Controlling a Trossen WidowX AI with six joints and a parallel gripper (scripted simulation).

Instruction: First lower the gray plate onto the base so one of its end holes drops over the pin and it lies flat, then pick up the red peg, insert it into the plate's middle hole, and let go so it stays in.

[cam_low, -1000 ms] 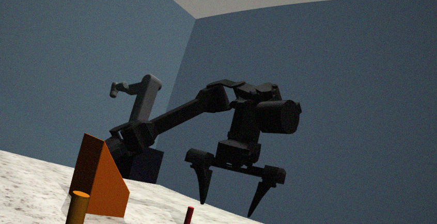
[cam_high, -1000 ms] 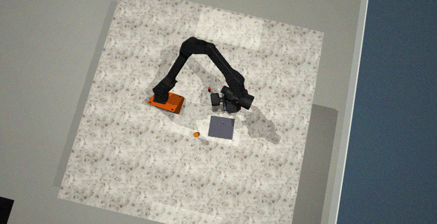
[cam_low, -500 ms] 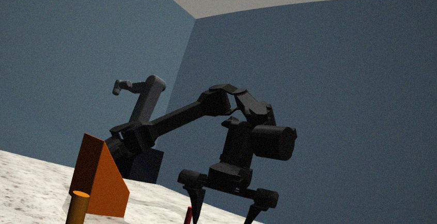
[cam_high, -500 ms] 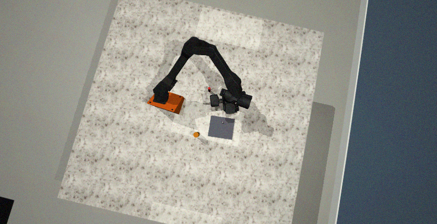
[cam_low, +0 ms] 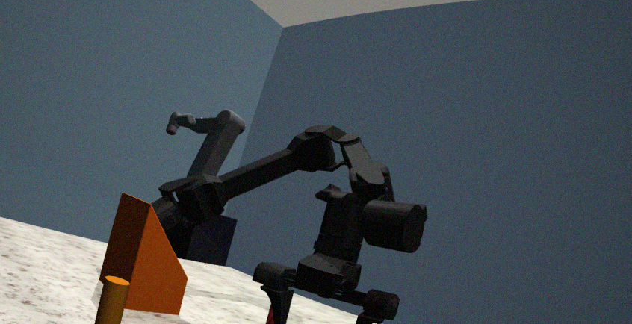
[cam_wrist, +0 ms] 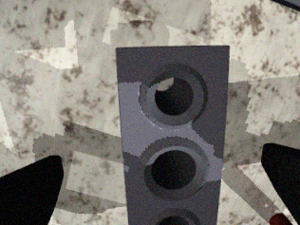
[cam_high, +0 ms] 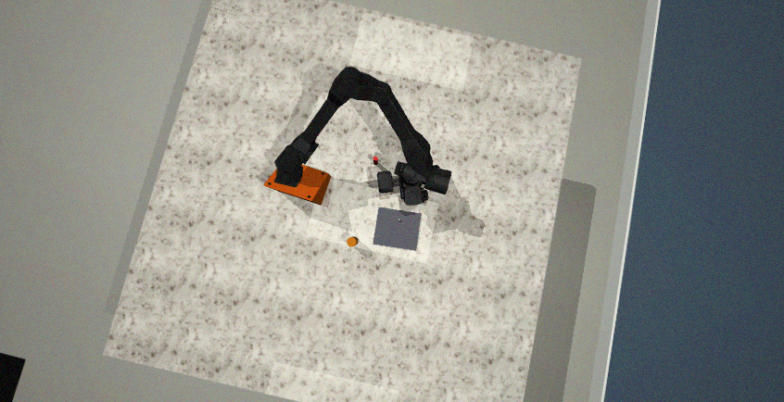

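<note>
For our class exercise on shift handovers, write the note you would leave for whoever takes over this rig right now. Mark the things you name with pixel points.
Gripper [cam_low: 324, 317] [cam_wrist: 164, 160]: open, nothing held, hovering over the gray plate with a finger on either side of it.
Gray plate [cam_wrist: 135, 110]: off the base, its holes facing the wrist camera.
Base [cam_high: 392, 235]: the flat square beside the gripper in the top view, small pin [cam_high: 399, 219] exposed.
Red peg [cam_high: 375, 159] [cam_low: 270, 316] [cam_wrist: 280, 219]: standing apart from the plate.
Done: neither placement.
Left: grip the plate, lower an end hole over the pin until flat, then insert the peg in the middle hole and release.
</note>
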